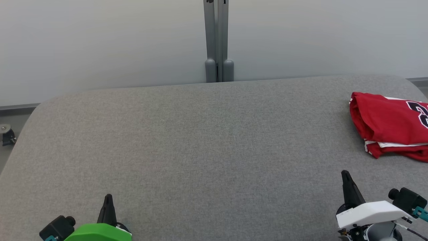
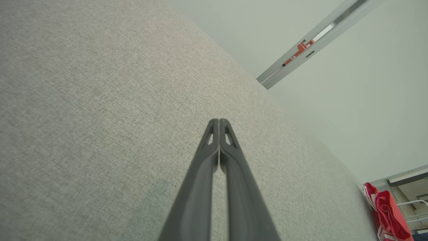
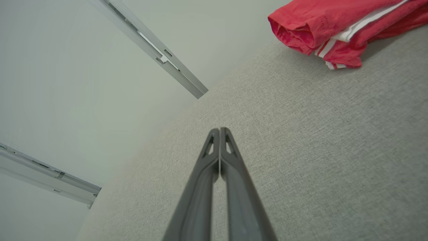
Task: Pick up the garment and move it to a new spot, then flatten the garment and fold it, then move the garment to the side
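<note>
Grey fabric table [image 1: 200, 140], grey post [image 1: 219, 40] behind it

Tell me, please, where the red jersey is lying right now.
In the head view the red jersey lies at the right edge of the grey table, ahead of the right gripper and not touching it.

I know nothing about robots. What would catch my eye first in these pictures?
The red garment with white trim stands out, lying folded at the far right of the grey table. Next come the two dark pointed grippers at the near edge, the left gripper and the right gripper, both shut, holding nothing and clear of the cloth.
</note>
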You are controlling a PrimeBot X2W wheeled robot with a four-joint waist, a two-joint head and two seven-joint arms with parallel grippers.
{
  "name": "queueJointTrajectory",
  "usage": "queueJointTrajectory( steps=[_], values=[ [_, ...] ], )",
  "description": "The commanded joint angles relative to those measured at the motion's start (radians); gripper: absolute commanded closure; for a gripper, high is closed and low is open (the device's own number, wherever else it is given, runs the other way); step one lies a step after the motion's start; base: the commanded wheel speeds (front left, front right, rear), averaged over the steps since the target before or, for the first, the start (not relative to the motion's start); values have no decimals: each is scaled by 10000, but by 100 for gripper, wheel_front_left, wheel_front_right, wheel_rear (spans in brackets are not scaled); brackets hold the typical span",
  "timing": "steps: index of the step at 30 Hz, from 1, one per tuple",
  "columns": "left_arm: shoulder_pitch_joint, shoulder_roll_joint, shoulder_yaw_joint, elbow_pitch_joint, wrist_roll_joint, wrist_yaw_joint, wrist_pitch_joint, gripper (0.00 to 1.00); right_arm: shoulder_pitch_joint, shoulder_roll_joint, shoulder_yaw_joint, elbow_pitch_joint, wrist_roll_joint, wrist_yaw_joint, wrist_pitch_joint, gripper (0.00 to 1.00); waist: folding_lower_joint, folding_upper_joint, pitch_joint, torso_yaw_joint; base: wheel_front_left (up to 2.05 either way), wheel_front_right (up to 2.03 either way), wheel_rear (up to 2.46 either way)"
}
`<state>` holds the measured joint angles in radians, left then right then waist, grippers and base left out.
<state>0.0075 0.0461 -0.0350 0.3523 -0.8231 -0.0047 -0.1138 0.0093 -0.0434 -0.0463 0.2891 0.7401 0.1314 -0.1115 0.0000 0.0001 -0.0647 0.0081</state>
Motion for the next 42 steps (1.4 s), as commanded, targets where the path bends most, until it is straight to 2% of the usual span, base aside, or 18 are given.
queueJointTrajectory(
  steps=[1, 42],
  values=[
    [-334, 28, 94, -196, -350, -83, 87, 100, -330, -42, -46, -179, 364, -4, 81, 100, 0, -1, 11, -1, 0, 0, 0],
    [-841, 48, 887, -703, -4533, -760, 1312, 100, -852, -71, -404, -351, 4992, -7, 1300, 100, 0, -1, 314, -38, 0, 0, 0]
  ],
)
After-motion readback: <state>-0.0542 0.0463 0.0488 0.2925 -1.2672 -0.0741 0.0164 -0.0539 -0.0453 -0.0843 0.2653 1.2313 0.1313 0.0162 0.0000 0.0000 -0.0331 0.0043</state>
